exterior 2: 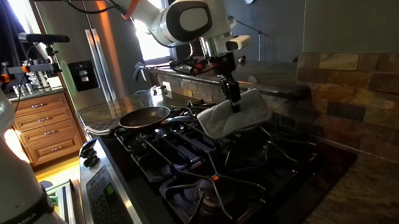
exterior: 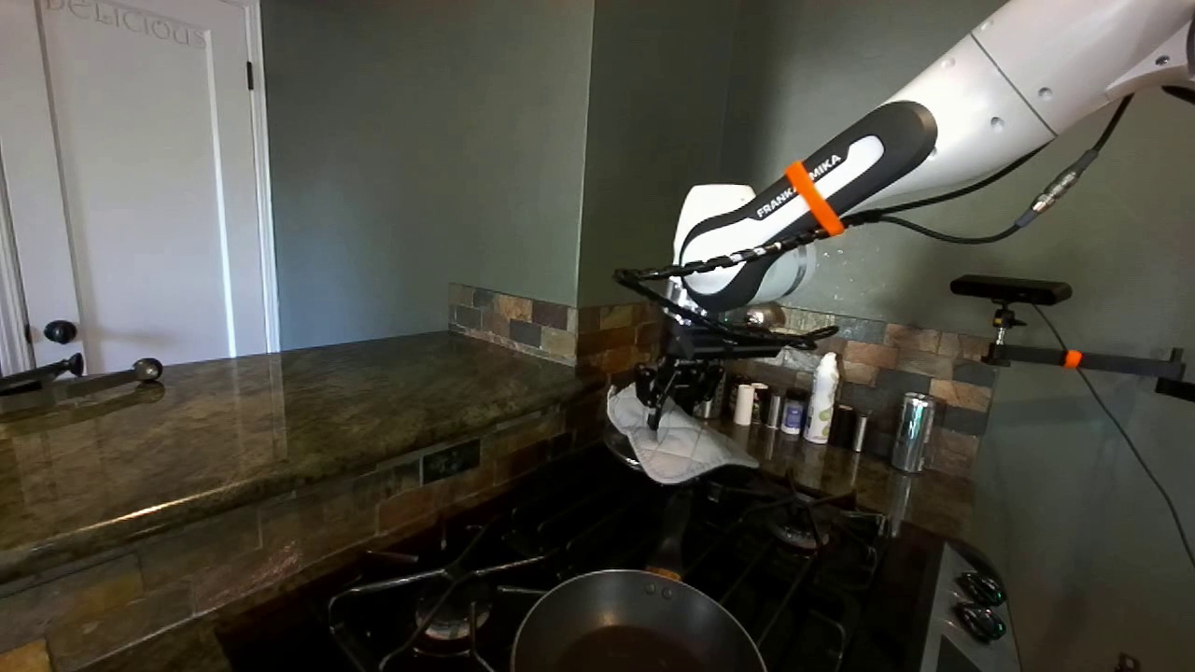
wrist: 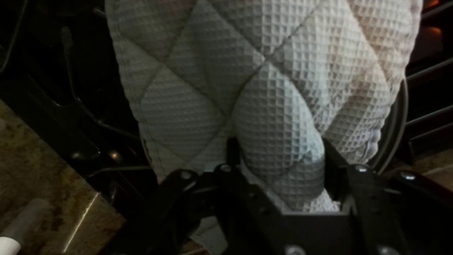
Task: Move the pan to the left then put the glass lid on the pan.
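Note:
The dark pan [exterior: 638,621] rests on the stove grates, its handle [exterior: 674,534] running back toward the wall; in an exterior view the pan [exterior 2: 144,117] sits at the stove's far side. Above another burner, my gripper [exterior 2: 235,108] points down, shut on a whitish quilted cloth [exterior: 686,448]. In the wrist view the cloth [wrist: 269,88] bulges up between the fingers [wrist: 233,152]. From under its edge shows a thin clear rim of the glass lid [wrist: 395,131]; the cloth covers nearly all of it. Whether the lid touches the grates I cannot tell.
A raised stone counter [exterior: 327,420] borders the stove beside the gripper. Along the tiled wall stand a white spray bottle [exterior: 822,399], a steel canister [exterior: 913,431] and several small jars. The stove's control panel [exterior 2: 110,199] faces the robot base [exterior 2: 12,198].

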Controlling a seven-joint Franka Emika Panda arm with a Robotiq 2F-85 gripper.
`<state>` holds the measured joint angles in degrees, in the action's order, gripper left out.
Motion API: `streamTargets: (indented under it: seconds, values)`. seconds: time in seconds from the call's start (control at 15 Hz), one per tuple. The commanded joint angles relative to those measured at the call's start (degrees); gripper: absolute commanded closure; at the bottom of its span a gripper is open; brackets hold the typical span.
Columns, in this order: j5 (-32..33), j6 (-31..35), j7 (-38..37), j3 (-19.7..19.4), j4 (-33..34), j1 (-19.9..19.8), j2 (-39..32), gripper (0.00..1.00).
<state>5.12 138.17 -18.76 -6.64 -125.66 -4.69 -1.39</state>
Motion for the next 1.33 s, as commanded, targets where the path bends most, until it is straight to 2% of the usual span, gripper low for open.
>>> streamTargets:
  seconds: [0.0,0.67,0.93,1.27]
  values:
    - [-0.42,-3.58,0.27,0.75,0.99,0.15,1.56,0.7]
    - [1.06,-8.38,-1.77,5.25,1.02,3.1,5.13,0.7]
    - [1.54,-9.25,-2.62,7.77,-1.07,4.7,7.95,0.7]
    - [4.31,-9.76,-9.14,10.92,-6.15,5.53,13.29,0.7]
